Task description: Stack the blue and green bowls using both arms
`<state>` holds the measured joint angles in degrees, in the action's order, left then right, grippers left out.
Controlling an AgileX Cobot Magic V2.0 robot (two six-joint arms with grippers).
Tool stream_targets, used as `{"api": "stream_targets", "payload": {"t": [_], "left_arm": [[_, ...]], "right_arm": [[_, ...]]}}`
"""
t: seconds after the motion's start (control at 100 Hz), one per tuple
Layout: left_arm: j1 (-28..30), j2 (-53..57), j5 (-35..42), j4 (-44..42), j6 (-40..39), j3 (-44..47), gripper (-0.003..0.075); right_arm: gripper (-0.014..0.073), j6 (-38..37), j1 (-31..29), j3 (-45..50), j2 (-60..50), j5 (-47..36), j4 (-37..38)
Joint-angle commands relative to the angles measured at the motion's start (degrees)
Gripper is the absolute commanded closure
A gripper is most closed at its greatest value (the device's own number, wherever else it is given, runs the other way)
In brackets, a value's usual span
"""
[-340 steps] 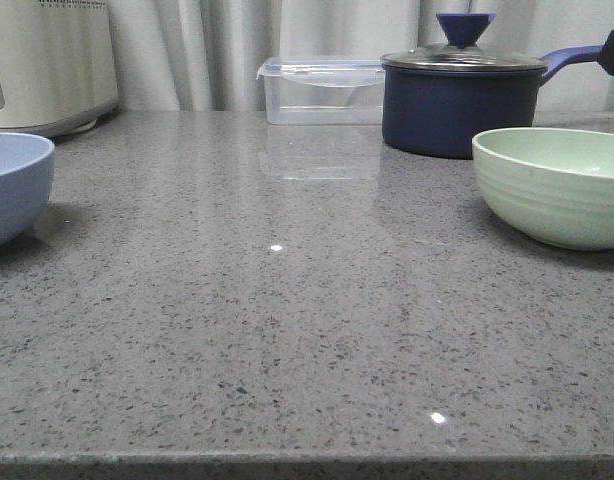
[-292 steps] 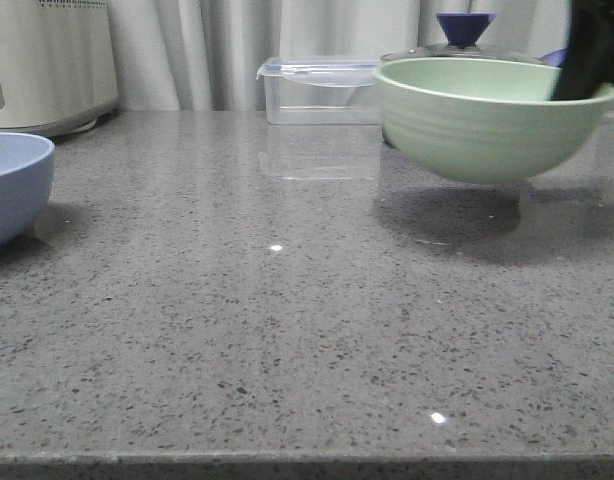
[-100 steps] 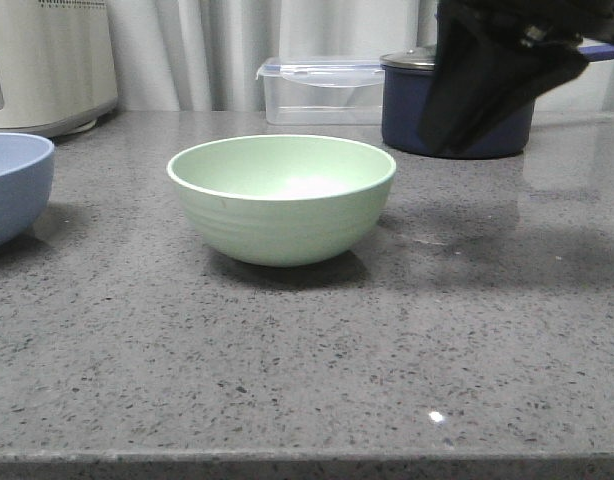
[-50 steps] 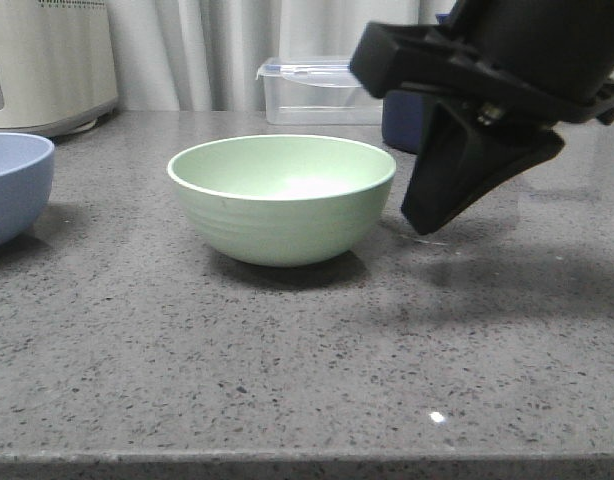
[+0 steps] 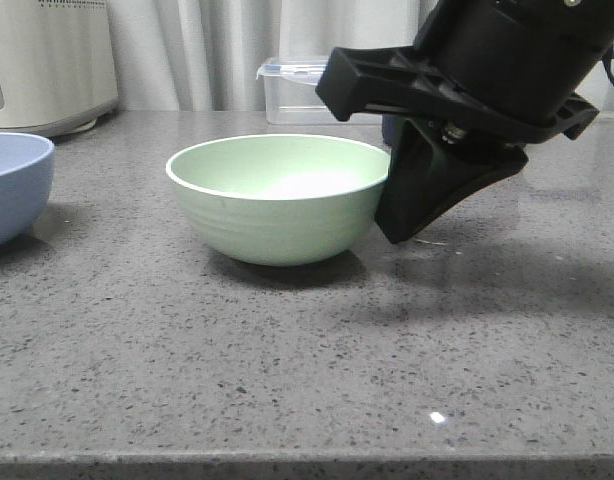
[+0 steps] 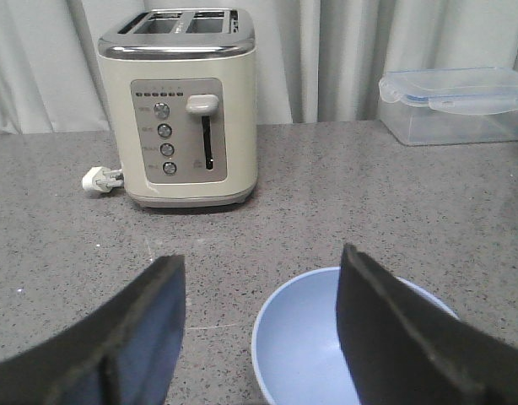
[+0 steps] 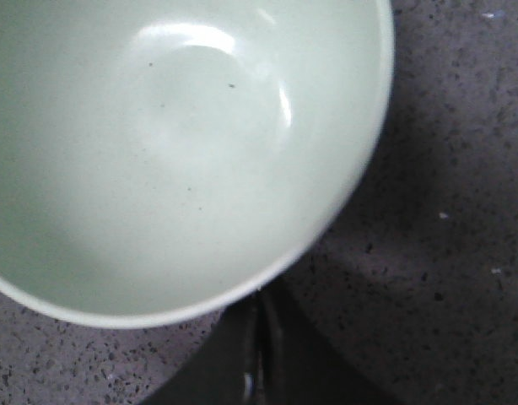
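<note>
The green bowl (image 5: 281,198) sits upright on the grey speckled counter (image 5: 287,350), near the middle of the front view, empty and resting flat on its base. That central spot reads as a deliberate staging place, within reach of both arms, so it can serve as the lower bowl of the stack.

Just beside its right rim hangs the right end effector (image 5: 412,205), tilted down toward the counter. From the front it looks to touch or nearly touch the bowl's outer wall; I cannot tell which. In the right wrist view its 2 fingers (image 7: 263,354) lie together with only a thin seam between them, just outside the rim, so they are closed on nothing and the bowl stands free.

The blue bowl (image 6: 352,346) waits well apart at the left edge of the front view, also upright and empty. The left end effector (image 6: 259,329) hovers over it with its 2 fingers (image 6: 385,325) spread wide, 1 over the bowl's inside and the other out beyond the rim. That straddle suits a pinch on the wall, though nothing is gripped yet.

Further out stand a toaster (image 6: 185,105), a clear lidded container (image 6: 457,101) and a dark pot (image 5: 397,128), largely hidden behind the right arm.
</note>
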<state>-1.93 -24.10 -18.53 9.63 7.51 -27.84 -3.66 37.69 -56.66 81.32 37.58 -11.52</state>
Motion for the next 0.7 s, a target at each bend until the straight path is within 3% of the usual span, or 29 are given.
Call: {"api": "stream_targets", "payload": {"t": [0.0,0.29,0.56,0.69], "left_arm": [[0.2,-0.7,4.6,0.8,-0.3,-2.0,0.0321],[0.2,-4.6,0.9,0.8,-0.3,-4.6,0.0351],[0.2,-23.7,-13.9,0.8,-3.7,-17.9,0.0377],[0.2,-30.7,-16.8,0.8,-3.9,-22.6,0.0376]], "right_arm": [[0.0661,0.8,0.1,-1.3,-1.6,-2.8,-0.8],[0.0661,0.8,0.1,-1.3,-1.6,-2.7,-0.8],[0.0661,0.8,0.1,-1.3,-1.6,-2.7,-0.8],[0.0661,0.8,0.1,-1.3,-1.6,-2.7,-0.8]]}}
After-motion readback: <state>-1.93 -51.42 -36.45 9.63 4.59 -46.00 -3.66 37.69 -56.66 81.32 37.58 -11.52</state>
